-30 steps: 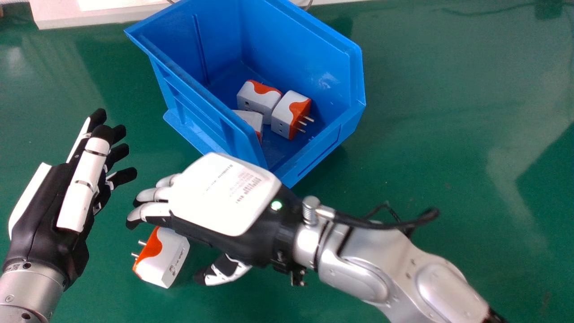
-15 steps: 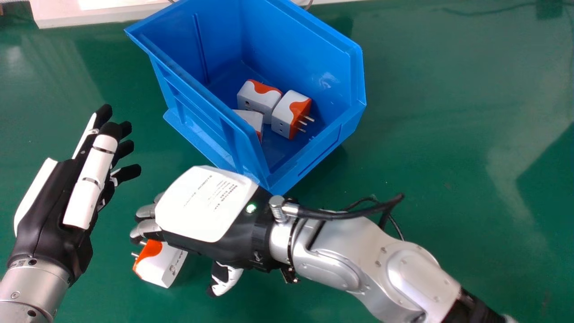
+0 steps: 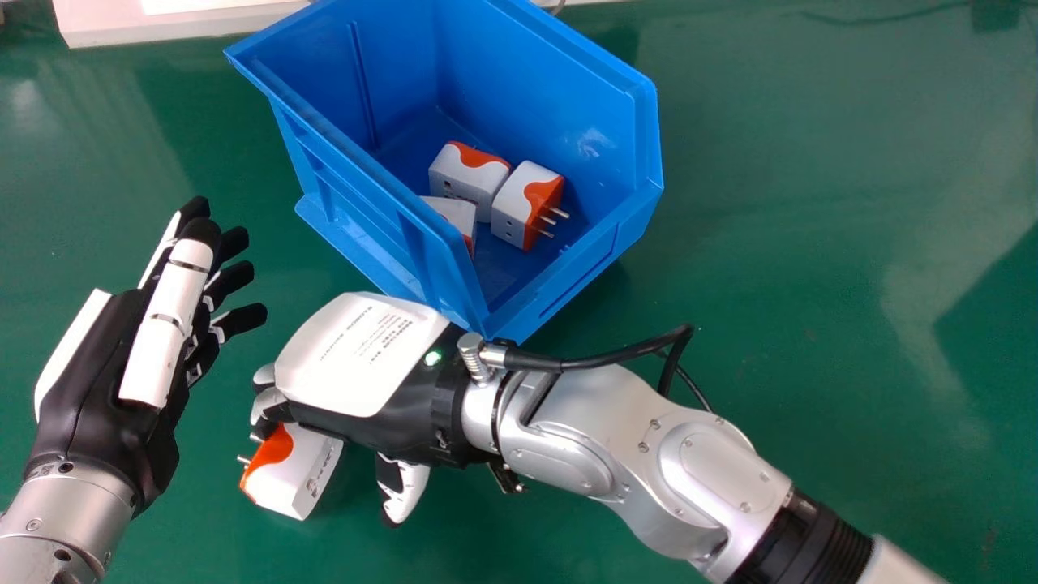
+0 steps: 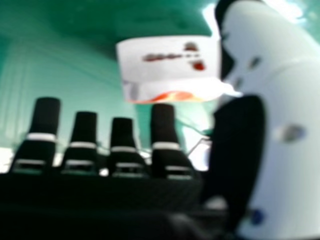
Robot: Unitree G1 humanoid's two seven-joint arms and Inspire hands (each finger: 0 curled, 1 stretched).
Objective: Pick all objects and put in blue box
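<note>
A white and orange plug adapter (image 3: 296, 474) lies on the green desk (image 3: 811, 243), nearer and left of the blue box's (image 3: 551, 89) closest corner. Over it, the right hand (image 3: 357, 357) is open, fingers loosely bent, thumb apart. The left hand (image 3: 166, 324) is open too, left of the box. Three more adapters (image 3: 464, 180) sit inside the box.

The head view's top edge cuts off the far end of the blue box (image 3: 539, 89) and a white panel (image 3: 105, 24). Inside the box, one plug (image 3: 456, 212) is partly hidden behind the side wall. The right hand (image 3: 357, 357) covers part of the loose plug (image 3: 296, 474) on the tabletop (image 3: 811, 284). Both arms run out of view. In the right hand view, that plug's markings are blurred and the thumb (image 4: 290, 110) is cut off.
</note>
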